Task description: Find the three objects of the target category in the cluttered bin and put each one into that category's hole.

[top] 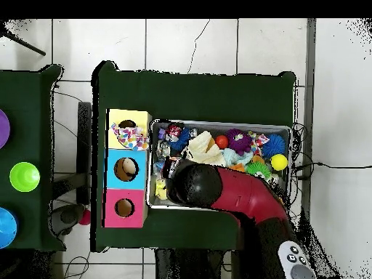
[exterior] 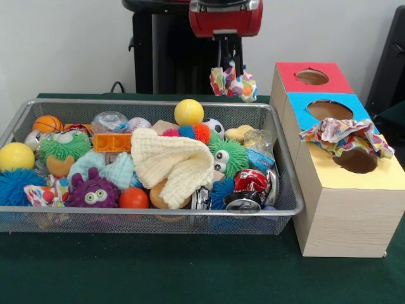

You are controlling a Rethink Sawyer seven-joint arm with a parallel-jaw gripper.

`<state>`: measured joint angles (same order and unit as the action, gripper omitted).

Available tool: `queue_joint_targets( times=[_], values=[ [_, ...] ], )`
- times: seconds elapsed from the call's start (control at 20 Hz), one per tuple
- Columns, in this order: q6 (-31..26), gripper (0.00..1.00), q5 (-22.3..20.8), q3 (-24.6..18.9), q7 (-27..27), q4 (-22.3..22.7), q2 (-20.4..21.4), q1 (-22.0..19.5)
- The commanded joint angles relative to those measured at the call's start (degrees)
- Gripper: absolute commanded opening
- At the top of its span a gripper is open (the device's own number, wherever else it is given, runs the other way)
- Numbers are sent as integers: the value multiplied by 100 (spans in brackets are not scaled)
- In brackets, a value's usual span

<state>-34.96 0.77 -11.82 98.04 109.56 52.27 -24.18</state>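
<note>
My gripper (exterior: 227, 67) hangs above the back rim of the wire mesh bin (exterior: 152, 221), shut on a printed cloth piece (exterior: 233, 83) that dangles below it. A second printed cloth piece (exterior: 345, 135) lies crumpled on the yellow box top, partly covering the hole (exterior: 357, 161); it also shows in the overhead view (top: 131, 136). A third printed cloth piece (exterior: 45, 194) lies in the bin's front left corner beside a blue spiky ball. In the overhead view the red arm (top: 218, 190) reaches over the bin (top: 290, 129) and hides the gripper.
The bin holds a cream knitted cloth (exterior: 174, 161), a mint knitted cloth (exterior: 118, 169), a yellow ball (exterior: 188, 112), fuzzy toys and cans. The blue-topped box (exterior: 304, 114) and red-topped box (exterior: 288, 73) stand behind the yellow one. A side table with coloured cups (top: 24, 176) stands left.
</note>
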Motion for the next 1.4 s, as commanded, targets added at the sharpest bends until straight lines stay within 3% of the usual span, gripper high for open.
queue_joint_targets(
  times=[0.05, 0.7, 1.4],
  values=[
    [-618, 0, 416, -409, 367, -187, 249, -173],
    [205, 0, 1790, -1171, 416, 756, 248, -597],
    [1100, 0, 2403, -2029, 431, 1423, 98, -1029]
  ],
)
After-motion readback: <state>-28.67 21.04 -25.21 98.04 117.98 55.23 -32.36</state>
